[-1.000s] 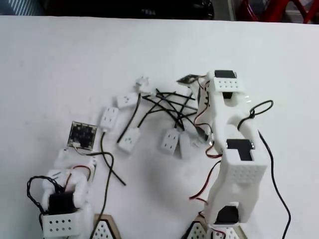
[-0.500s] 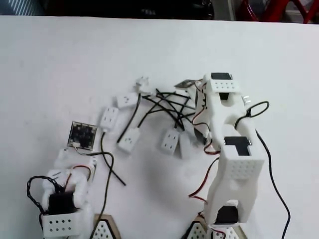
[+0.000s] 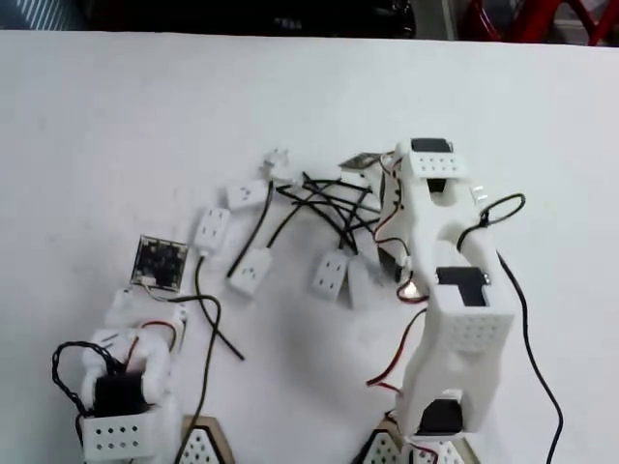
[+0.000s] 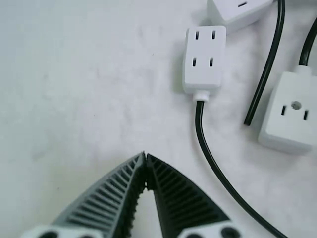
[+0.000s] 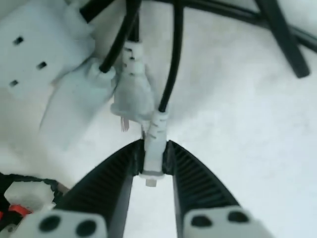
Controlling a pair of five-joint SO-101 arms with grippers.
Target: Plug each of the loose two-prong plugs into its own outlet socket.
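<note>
In the right wrist view my right gripper (image 5: 152, 149) is shut on a slim white plug (image 5: 154, 130) whose black cord runs away from it. A second white two-prong plug (image 5: 132, 96) lies just beyond, next to a white outlet socket (image 5: 34, 47). My left gripper (image 4: 145, 157) is shut with nothing in it, a short way from a white four-slot outlet (image 4: 204, 57) on a black cord. From above, several white outlets (image 3: 250, 271) and a loose plug (image 3: 280, 164) lie among tangled black cords (image 3: 324, 208). The right arm (image 3: 455, 290) bends over their right side.
A small black circuit board (image 3: 160, 263) lies near the left arm (image 3: 121, 387). A three-hole outlet (image 4: 290, 111) and a loose cord end (image 4: 250, 119) sit beside the four-slot outlet. The white table (image 3: 116, 116) stretches bare to the far left.
The right arm has shifted slightly left and away over the cords. The left arm has not moved.
</note>
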